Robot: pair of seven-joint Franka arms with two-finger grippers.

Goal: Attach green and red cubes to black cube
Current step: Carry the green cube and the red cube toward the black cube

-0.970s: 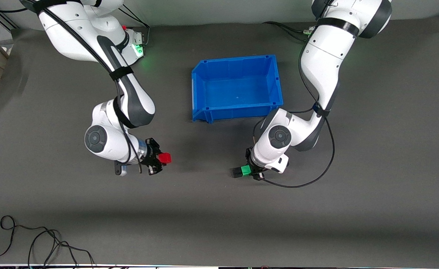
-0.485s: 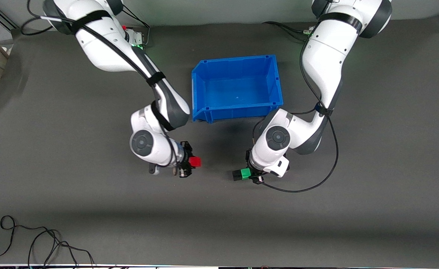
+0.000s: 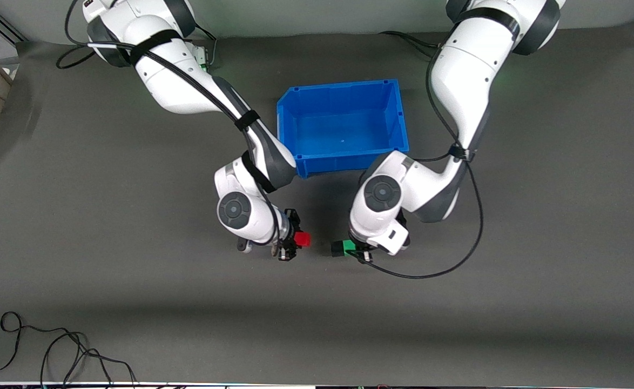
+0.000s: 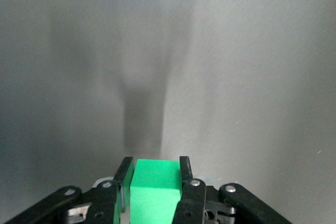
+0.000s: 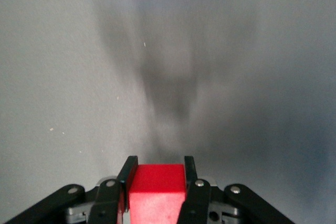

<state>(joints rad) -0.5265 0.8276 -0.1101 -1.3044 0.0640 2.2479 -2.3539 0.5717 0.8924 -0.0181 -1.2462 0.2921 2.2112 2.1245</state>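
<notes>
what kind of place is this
Probably a robotics lab bench: two Franka arms work over a dark mat, the right end effector holding a red cube, the left end effector a green cube, near a blue bin.

Table mat (image 3: 538, 243): matt dark grey. Blue bin (image 3: 398, 116): smooth moulded plastic. Red cube (image 5: 156, 192) and green cube (image 4: 153, 190): matt. Arm shells (image 3: 465, 70): glossy white.

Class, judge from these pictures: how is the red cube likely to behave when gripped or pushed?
The red cube probably stays rigid: its edges look straight between the right gripper's shut fingers. Flat faces suggest it slides rather than rolls. Its matte surface likely resists slipping.
</notes>
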